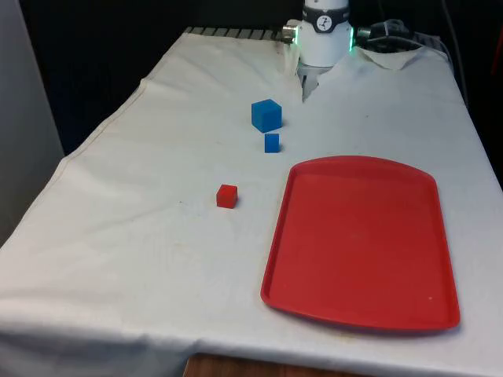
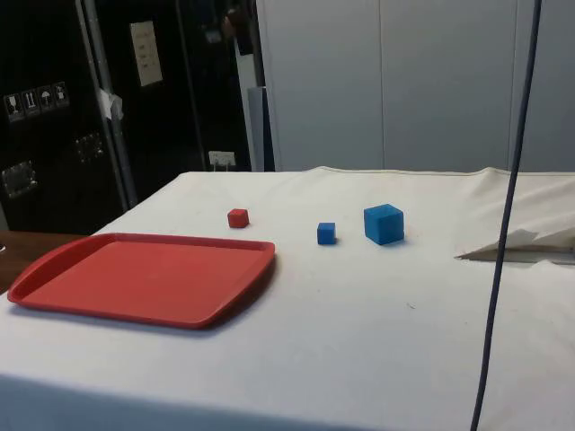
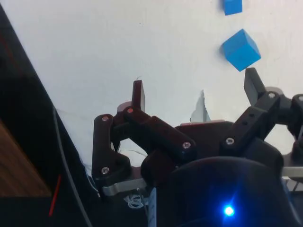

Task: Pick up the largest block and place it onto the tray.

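The large blue block sat on the white-clothed surface, toward the far end, slightly to the front view's left of centre. Just nearer than it lay a small blue block, close but apart, and nearer again, further to the front view's left, a small red block. The red tray lay flat at the near end on the front view's right, well apart from the large block. None of the blocks or the tray bore readable writing; placards on the dark cabinets in the side view were too small to read. In the wrist view the claw hung above bare cloth with its fingers spread wide, pinching nothing; the large blue block lay just beyond one fingertip.
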You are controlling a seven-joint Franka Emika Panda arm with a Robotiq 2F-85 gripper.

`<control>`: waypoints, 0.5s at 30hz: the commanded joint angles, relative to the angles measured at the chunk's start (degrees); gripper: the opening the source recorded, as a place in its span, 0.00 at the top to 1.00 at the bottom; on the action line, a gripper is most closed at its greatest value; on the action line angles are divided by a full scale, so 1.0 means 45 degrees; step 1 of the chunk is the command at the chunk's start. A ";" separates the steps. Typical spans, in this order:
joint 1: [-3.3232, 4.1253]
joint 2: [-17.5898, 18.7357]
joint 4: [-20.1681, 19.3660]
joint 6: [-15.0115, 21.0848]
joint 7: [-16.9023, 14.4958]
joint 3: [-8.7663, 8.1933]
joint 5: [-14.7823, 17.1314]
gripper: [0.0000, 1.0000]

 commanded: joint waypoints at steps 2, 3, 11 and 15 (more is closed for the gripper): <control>0.0000 -0.0064 -0.0204 0.0153 -0.0013 -0.0025 -0.0089 0.00; -0.0013 -0.0076 -0.0306 0.0204 -0.0038 -0.0038 -0.0102 0.00; -0.0064 -0.0267 -0.1095 0.0573 -0.0191 -0.0178 -0.0229 0.00; -0.0076 -0.0497 -0.1693 0.0828 -0.0242 -0.0280 -0.0407 0.00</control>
